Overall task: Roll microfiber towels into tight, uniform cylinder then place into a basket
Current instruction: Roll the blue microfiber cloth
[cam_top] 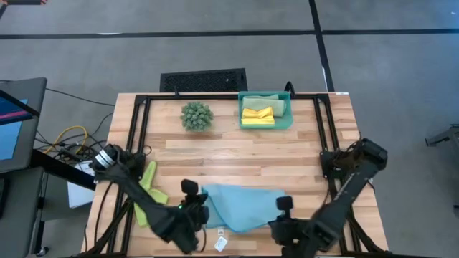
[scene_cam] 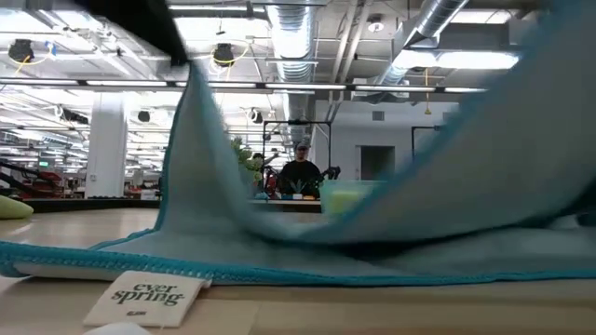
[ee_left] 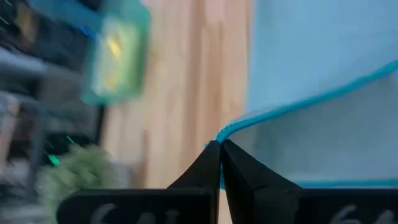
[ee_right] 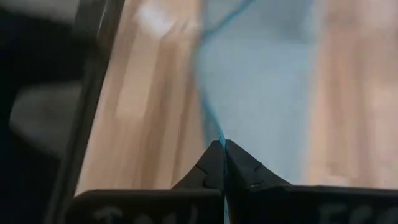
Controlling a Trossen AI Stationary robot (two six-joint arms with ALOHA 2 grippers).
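A light blue towel (cam_top: 240, 204) lies near the table's front edge, its white label (scene_cam: 144, 296) on the wood. My left gripper (cam_top: 195, 209) is shut on its far-left part and my right gripper (cam_top: 283, 215) on its near-right part. In the low view both ends rise while the towel's near hem (scene_cam: 279, 272) rests on the table. A lime green towel (cam_top: 147, 190) lies crumpled at the left, under my left arm. The teal basket (cam_top: 287, 118) at the far side holds a yellow towel (cam_top: 258, 116) and a sage green towel (cam_top: 267, 100). My left gripper pinches the blue towel's teal-stitched hem (ee_left: 231, 129) between its two fingertips (ee_left: 208, 163), where the hem bends. The fingers slant down from the near left. That end is lifted and the cloth slopes down to the table. My right gripper pinches the towel's teal-stitched hem (ee_right: 212, 127) between its two fingertips (ee_right: 239, 165), slanting down from the near right. That end is lifted too, and the cloth sags between the two holds.
A round spiky green plant ball (cam_top: 196, 115) stands left of the basket. A black slotted grille (cam_top: 204, 79) lies beyond the table's far edge. Bare wood (cam_top: 237, 154) lies between the blue towel and the basket. A person (scene_cam: 300, 172) sits far off in the room.
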